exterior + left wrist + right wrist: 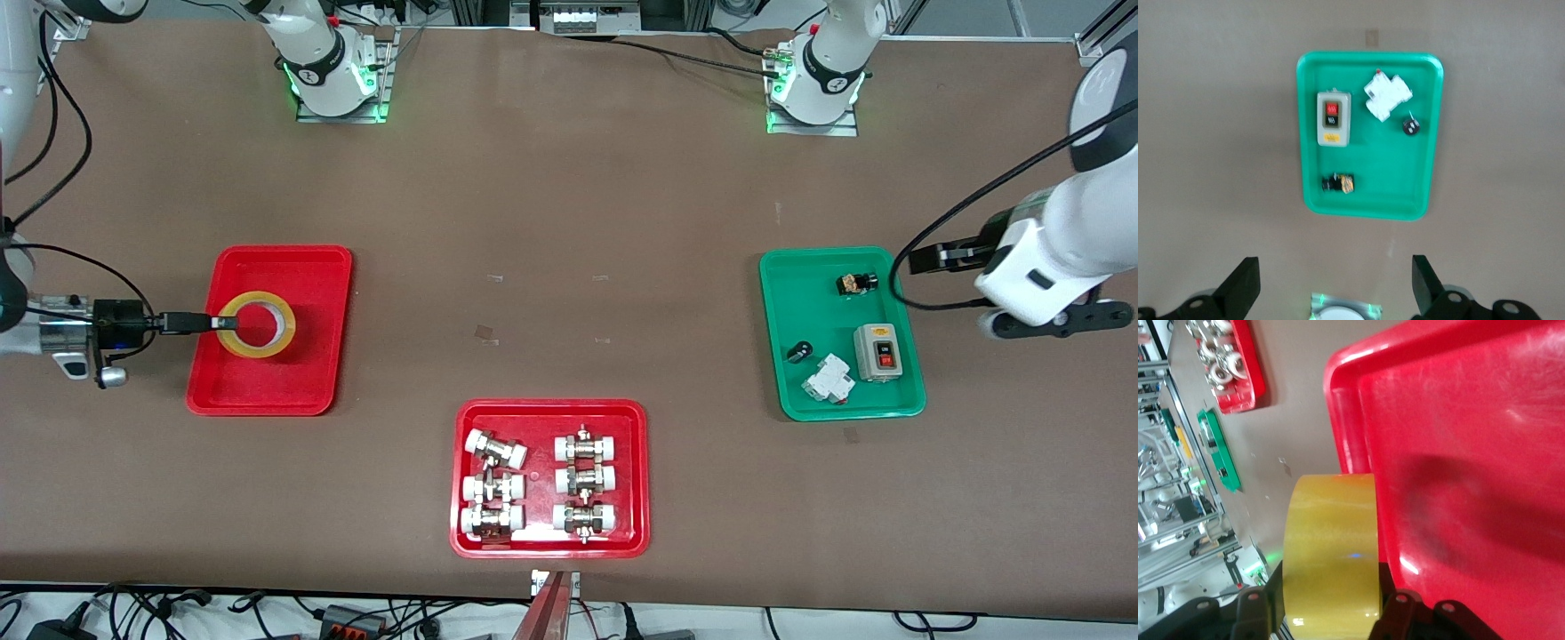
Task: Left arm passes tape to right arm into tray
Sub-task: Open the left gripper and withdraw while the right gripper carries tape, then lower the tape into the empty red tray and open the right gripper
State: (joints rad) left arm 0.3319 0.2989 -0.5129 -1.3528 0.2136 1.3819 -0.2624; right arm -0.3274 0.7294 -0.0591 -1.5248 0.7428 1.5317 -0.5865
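The yellow tape (pixel 258 324) lies flat, hole up, over the middle of the plain red tray (pixel 267 382) at the right arm's end of the table. My right gripper (pixel 203 322) comes in slanting down from that end and is shut on the roll's rim. In the right wrist view the tape (pixel 1331 547) sits between the fingers of the right gripper (pixel 1328 603), against the tray's rim (pixel 1351 440). I cannot tell whether the roll touches the tray floor. My left gripper (pixel 1062 320) is open and empty above the table beside the green tray, and it also shows in the left wrist view (pixel 1331 287).
A green tray (pixel 818 302) at the left arm's end holds a grey switch box (pixel 878 352), a white breaker (pixel 829 380) and small dark parts; it also shows in the left wrist view (pixel 1371 160). A red tray (pixel 549 406) of white-and-metal fittings lies nearest the front camera.
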